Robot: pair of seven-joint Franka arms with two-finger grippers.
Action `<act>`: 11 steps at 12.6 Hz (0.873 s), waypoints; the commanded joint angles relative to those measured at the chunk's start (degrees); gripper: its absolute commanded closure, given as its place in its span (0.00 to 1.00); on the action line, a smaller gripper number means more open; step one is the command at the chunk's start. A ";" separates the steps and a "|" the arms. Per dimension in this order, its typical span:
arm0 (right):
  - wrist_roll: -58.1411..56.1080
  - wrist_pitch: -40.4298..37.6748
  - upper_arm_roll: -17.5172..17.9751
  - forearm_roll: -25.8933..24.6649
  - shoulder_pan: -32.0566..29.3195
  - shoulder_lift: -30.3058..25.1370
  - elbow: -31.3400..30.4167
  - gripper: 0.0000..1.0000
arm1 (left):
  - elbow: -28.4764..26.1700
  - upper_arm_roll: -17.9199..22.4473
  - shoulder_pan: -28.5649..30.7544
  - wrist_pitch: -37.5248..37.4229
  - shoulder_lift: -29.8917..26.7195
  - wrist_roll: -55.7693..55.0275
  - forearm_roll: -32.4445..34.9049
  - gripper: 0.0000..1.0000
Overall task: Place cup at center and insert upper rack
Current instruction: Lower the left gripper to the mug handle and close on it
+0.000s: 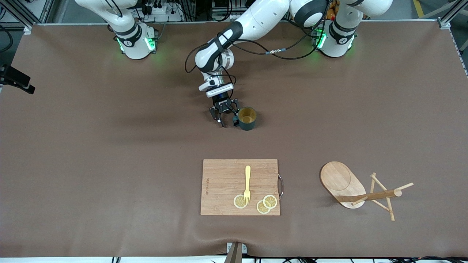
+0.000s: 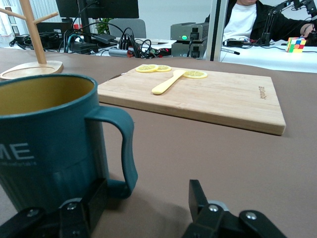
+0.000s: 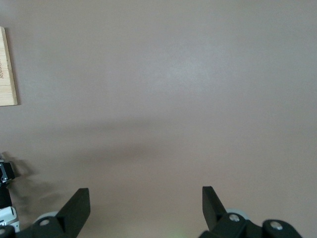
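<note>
Nearest you, the cutting board [image 1: 240,187] sits untouched, while your left gripper [image 1: 227,116], jaws apart, seemingly straddles the handle of the cup [image 1: 247,118] standing mid-table; your right gripper [image 3: 143,208] waits open.

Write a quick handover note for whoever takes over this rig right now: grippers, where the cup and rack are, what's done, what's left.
Left gripper: open, low at the table beside the cup, its fingers either side of the cup's handle, not clamped.
Right gripper: open, waiting above bare table cover.
Cup: upright on the table near the middle, farther from the front camera than the cutting board.
Upper rack: standing toward the left arm's end of the table, untouched.
Done: cup looks placed at center.
Left: close the left gripper on the handle, then hang the cup on the rack.
</note>
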 commanded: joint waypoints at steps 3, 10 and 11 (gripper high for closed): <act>0.04 -0.97 -0.23 0.08 0.52 0.47 1.22 0.00 | 0.75 0.77 -1.07 -0.85 0.78 -0.77 3.42 0.26; 0.04 -0.97 -0.23 0.08 1.39 0.47 1.22 0.00 | 0.75 1.29 -1.07 -1.29 0.78 -0.25 5.00 0.31; 0.04 -0.97 -0.32 0.08 1.39 0.47 1.22 0.00 | 0.84 2.16 -1.07 -1.29 0.78 -0.25 5.01 0.31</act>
